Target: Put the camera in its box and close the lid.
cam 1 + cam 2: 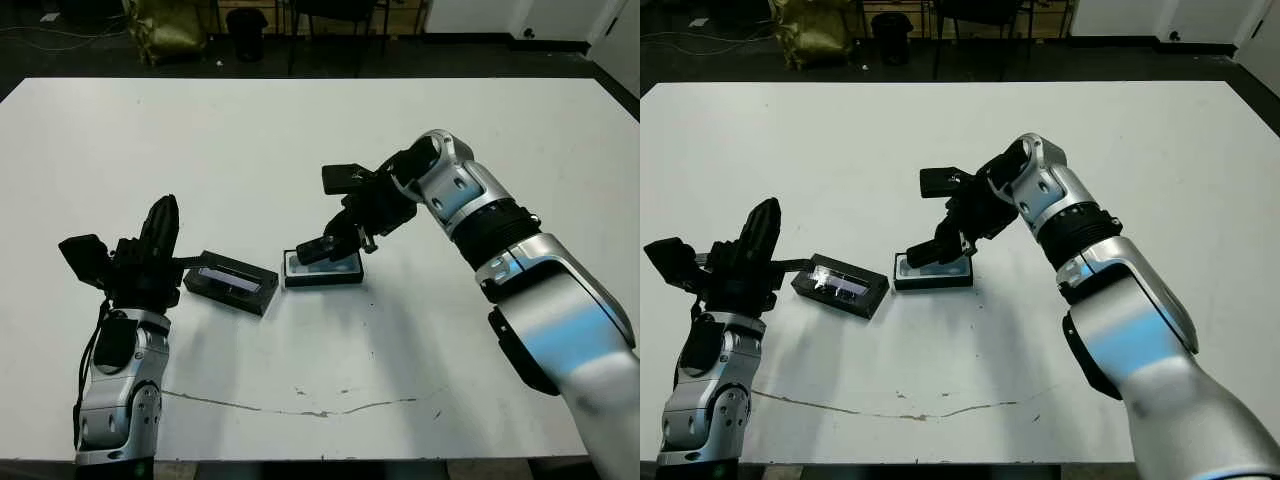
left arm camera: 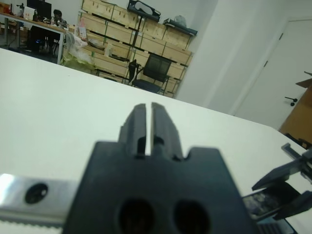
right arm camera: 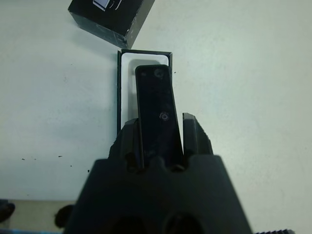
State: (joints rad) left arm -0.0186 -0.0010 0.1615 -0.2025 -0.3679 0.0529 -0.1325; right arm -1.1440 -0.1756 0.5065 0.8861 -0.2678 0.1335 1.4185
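Observation:
My right gripper (image 1: 335, 240) is shut on the camera (image 3: 156, 112), a slim black bar held tilted between both fingers. The bar hangs just over the box (image 1: 322, 281), a small black tray with white lining (image 3: 127, 61), near the table's middle. The camera's free end reaches over the tray's inside; whether it touches the lining I cannot tell. The lid (image 1: 232, 283), black with a glossy strip, lies flat just left of the box. My left gripper (image 1: 162, 215) stands shut and empty, pointing forward, left of the lid and apart from it.
A thin dark crack line (image 1: 300, 405) runs along the table near its front edge. Beyond the far edge stand a yellow-green bag (image 1: 165, 28), a dark bin (image 1: 247, 32) and chair legs. White table surface lies all around the box and lid.

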